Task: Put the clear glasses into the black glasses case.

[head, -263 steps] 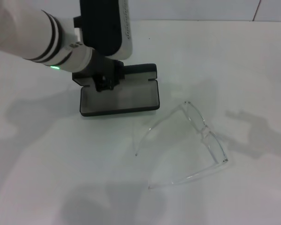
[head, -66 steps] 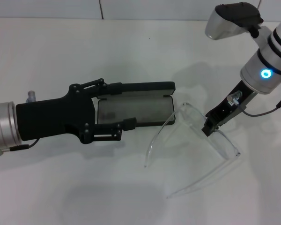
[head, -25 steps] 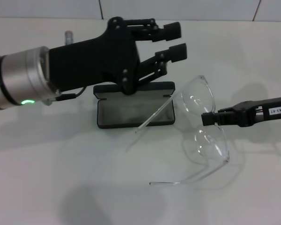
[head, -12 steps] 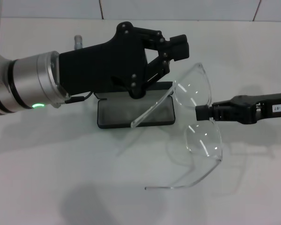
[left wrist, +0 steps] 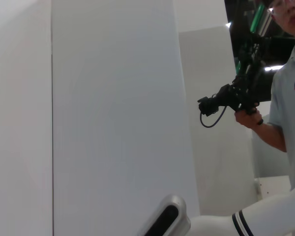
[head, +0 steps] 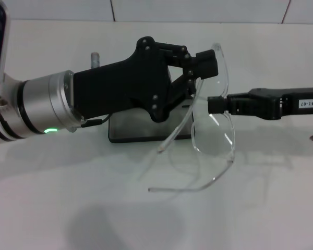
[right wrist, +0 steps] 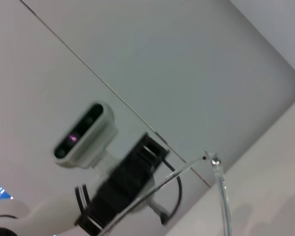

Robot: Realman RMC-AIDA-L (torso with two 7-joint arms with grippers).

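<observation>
The clear glasses (head: pixel 214 136) hang in the air above the table, lenses upright and one above the other, both temple arms trailing down to the left. My right gripper (head: pixel 214 104) reaches in from the right and is shut on their bridge. My left gripper (head: pixel 205 63) comes in from the left, its tip right beside the upper lens and its temple hinge. The black glasses case (head: pixel 142 133) lies open on the table below, mostly hidden behind the left gripper. One temple arm (right wrist: pixel 225 204) shows in the right wrist view.
The white table (head: pixel 261 208) spreads around the case. A small grey upright part (head: pixel 95 56) shows behind the left arm. The left wrist view holds a white wall, a person (left wrist: pixel 285 108) with a camera rig and part of a white robot arm.
The right gripper has lifted the glasses higher and carried them left, over the case's right end. The left gripper has shifted right and met the upper lens.
</observation>
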